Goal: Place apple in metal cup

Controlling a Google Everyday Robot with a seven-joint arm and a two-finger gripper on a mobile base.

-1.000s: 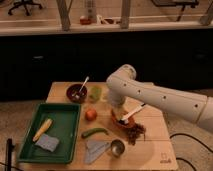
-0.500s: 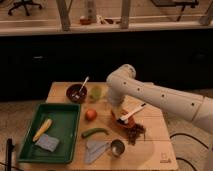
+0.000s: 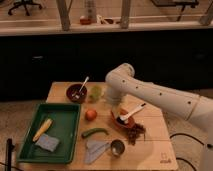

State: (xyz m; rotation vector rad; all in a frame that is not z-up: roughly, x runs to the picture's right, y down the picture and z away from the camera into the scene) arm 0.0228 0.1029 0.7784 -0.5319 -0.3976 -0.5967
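Gripper (image 3: 114, 103) sits at frame centre on the end of the white arm, low over the wooden table (image 3: 155, 150), between the translucent green cup (image 3: 95, 92) and the red-brown bowl (image 3: 122, 120). Jaws are spread with nothing in them, likely readied for a pick. Apple (image 3: 90, 114) lies free on the table, just left of and below the gripper. Metal cup (image 3: 117, 147) stands upright at lower centre, mouth up, so it can take a drop. Green pepper (image 3: 94, 132) lies between apple and cup, so the carry probably has to go over it.

One cam, high on near side, tilted down twd far counter (image 3: 45, 27), mid range; whole table (image 3: 155, 149) in frame, gripper (image 3: 114, 103) over its far centre.
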